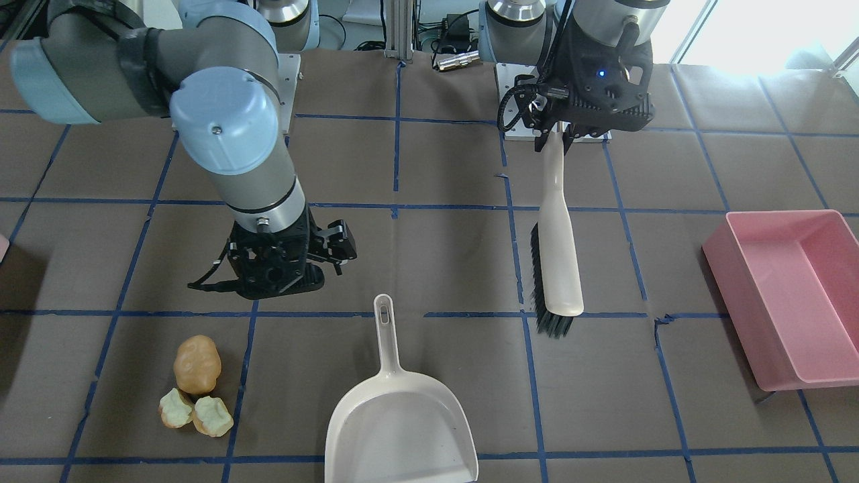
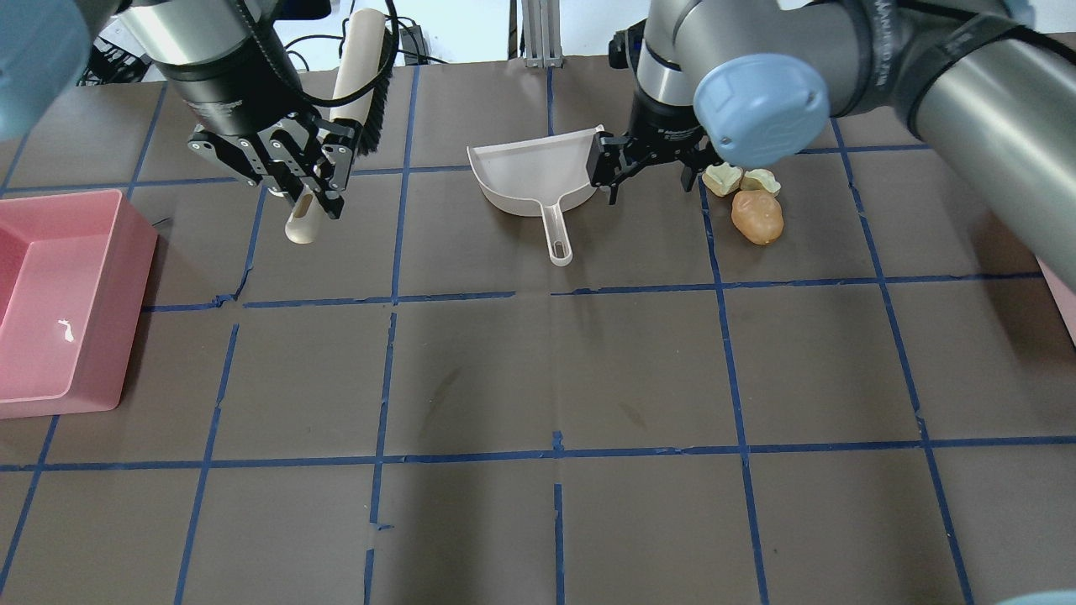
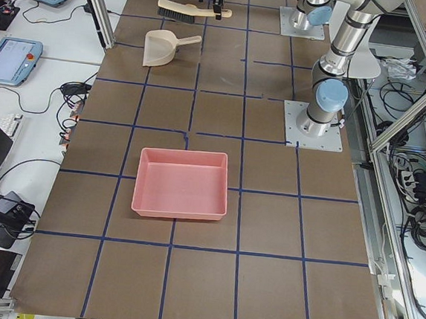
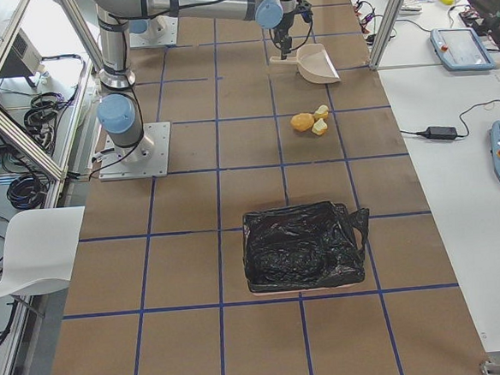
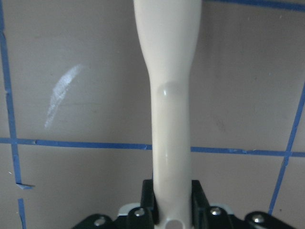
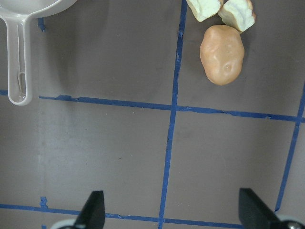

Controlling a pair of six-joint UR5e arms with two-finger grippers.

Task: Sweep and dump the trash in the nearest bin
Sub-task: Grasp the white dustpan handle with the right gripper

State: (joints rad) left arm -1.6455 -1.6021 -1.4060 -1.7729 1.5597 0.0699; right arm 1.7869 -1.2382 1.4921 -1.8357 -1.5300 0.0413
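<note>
Paper-covered table (image 2: 538,378): carries everything below.
Pale pink bin (image 2: 1068,294): only a sliver shows, cut off at the table's right end. In the right-side view a black plastic bag (image 4: 301,246) covers it.
Cream plastic dustpan (image 2: 531,172): mid-table near the far edge, its mouth cropped in the front view.
Cream-handled, black-bristled hand brush (image 1: 557,255): my left gripper (image 1: 553,139) is clamped on its handle end.
My right gripper (image 6: 174,210): jaws spread wide, empty, between dustpan handle and trash.
Trash, right half toward the far edge: a brown, dimpled potato-like lump (image 1: 197,364). Just beside it are two smaller pale yellow, orange-skinned bitten cores (image 1: 213,416), both cropped in the right wrist view.
</note>
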